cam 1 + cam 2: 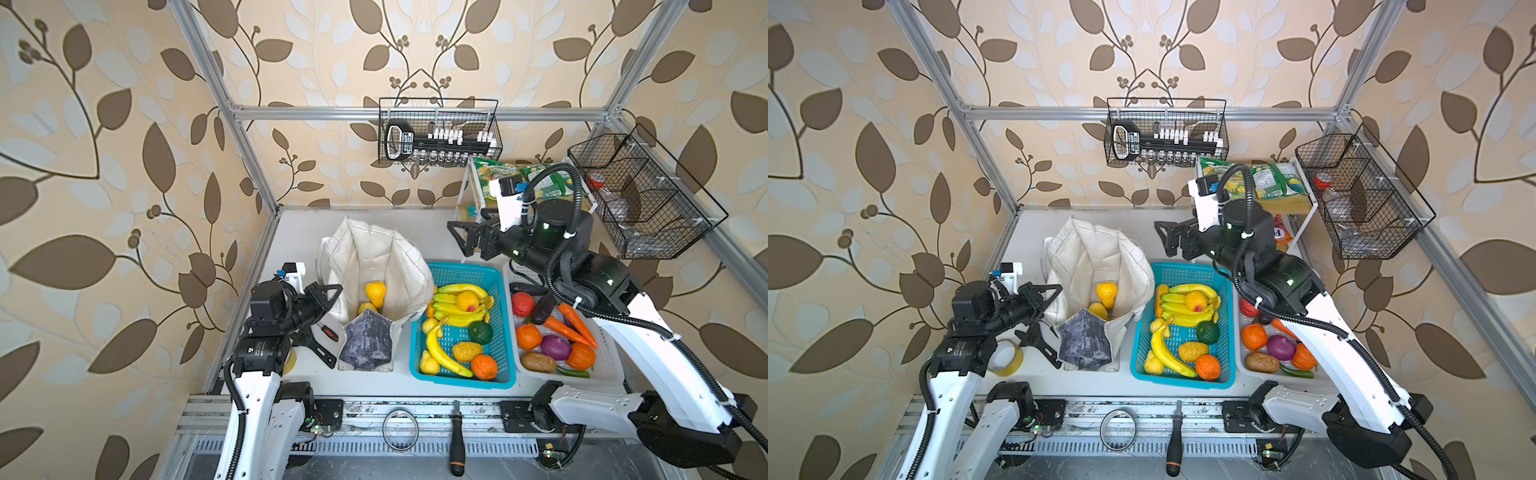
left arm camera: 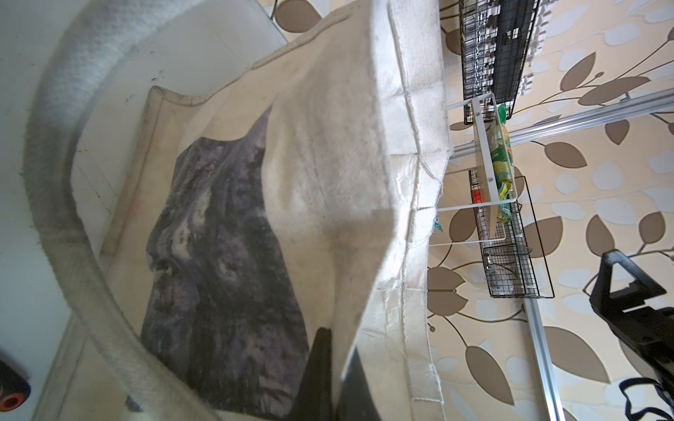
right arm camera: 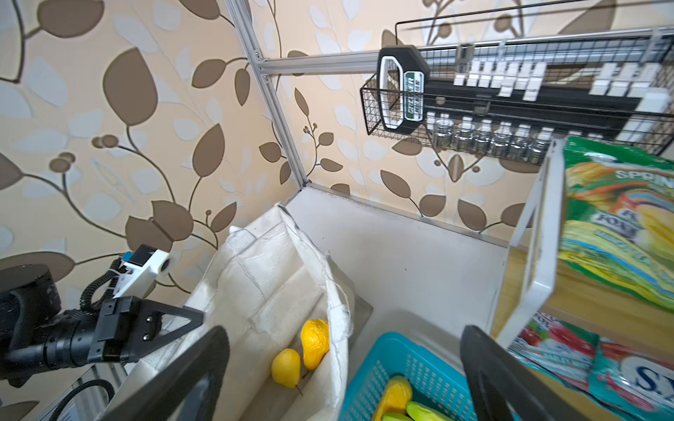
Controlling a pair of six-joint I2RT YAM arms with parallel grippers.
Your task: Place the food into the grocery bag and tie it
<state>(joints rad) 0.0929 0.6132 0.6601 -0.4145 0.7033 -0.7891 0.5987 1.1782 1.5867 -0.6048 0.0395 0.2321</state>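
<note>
The off-white grocery bag (image 1: 374, 266) stands open at mid-table, and two yellow toy fruits (image 1: 375, 292) lie inside it. My left gripper (image 2: 337, 350) is shut on the bag's near-left rim, beside the grey-blue panel (image 2: 226, 262). My right gripper (image 1: 459, 239) hangs open and empty above the table, between the bag and the back-right rack; through its jaws (image 3: 344, 331) I see the bag (image 3: 270, 277) and the fruits (image 3: 314, 342). Two green-and-yellow snack packets (image 1: 496, 170) (image 1: 548, 178) lie on the rack's top shelf. The orange carrot (image 1: 575, 318) lies in the white basket.
A blue basket (image 1: 461, 269) of toy fruit sits right of the bag, with a white basket (image 1: 582, 380) of toy vegetables beyond it. The white rack (image 3: 539, 255) holds teal-and-red packets (image 3: 569, 350) below. Wire baskets (image 1: 440, 133) (image 1: 640, 195) hang on the frame. A tape roll (image 1: 1007, 357) lies at front left.
</note>
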